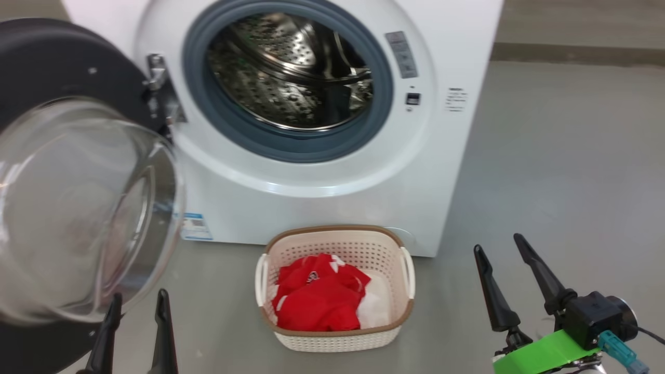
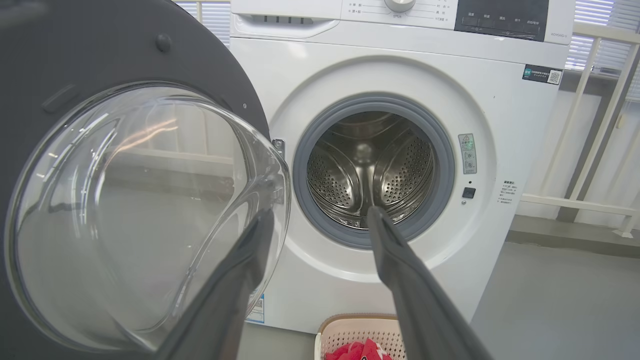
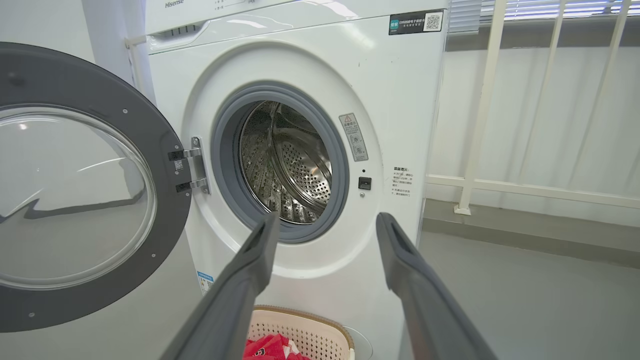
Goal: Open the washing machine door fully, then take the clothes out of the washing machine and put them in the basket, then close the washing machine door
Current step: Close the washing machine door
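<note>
Red fabric garment w/ white trim (image 1: pixel 317 298) lies crumpled in small cream perforated plastic basket w/ brown rim (image 1: pixel 332 229). Lower centre of head view, on floor just in front of big white front-loading washer (image 1: pixel 322 192). Steel drum (image 1: pixel 291 72) looks empty, so unloading prob. done. Closing the door is the step not yet done.

Large round glossy black door w/ bulging clear glass bowl (image 1: pixel 78 197) stands swung wide at left of frame, metal hinge (image 1: pixel 156 78) at its right edge.

Judgement: rigid, fairly heavy, should swing freely on hinge. Gloss + glass = slippery; bowl is the fragile bit. Best to push flat on black ring near free edge, far from hinge. No pinching the bowl.

Left fingers (image 1: pixel 106 332) spread fully wide, holding nothing, lower left of frame, tips just under bowl's bottom curve. In left wrist view one finger overlaps bowl rim; contact or gap, can't tell.

Right fingers (image 1: pixel 493 291) also fully apart, empty, lower right. Well apart from door, to right of basket.
</note>
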